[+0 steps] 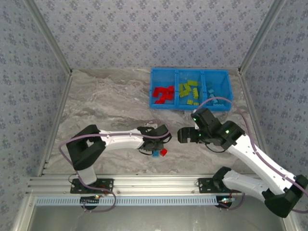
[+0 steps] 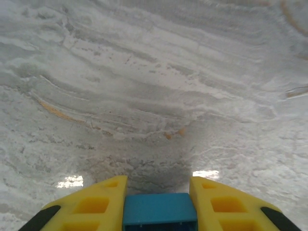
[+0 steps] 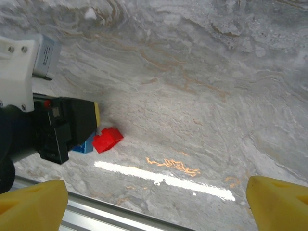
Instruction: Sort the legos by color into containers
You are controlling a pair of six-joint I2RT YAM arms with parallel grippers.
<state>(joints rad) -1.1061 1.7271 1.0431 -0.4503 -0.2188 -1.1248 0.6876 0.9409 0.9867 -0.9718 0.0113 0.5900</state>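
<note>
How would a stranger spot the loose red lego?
Find the marble table in front of the blue bin, then the left gripper. Right beside the blue brick it grips lies a red brick, the only red one outside the bin.

Top view: high behind my bases, facing down on the table (image 1: 106,96).
Left wrist: close over the tabletop, past my fingers (image 2: 91,207).
Right wrist: higher, facing my left gripper (image 3: 89,138).
Shared: red lego (image 1: 163,152), top and right wrist.

The marbled table (image 1: 106,106) bears a blue bin (image 1: 190,71) at the back and a red brick (image 1: 164,152) in front.
</note>
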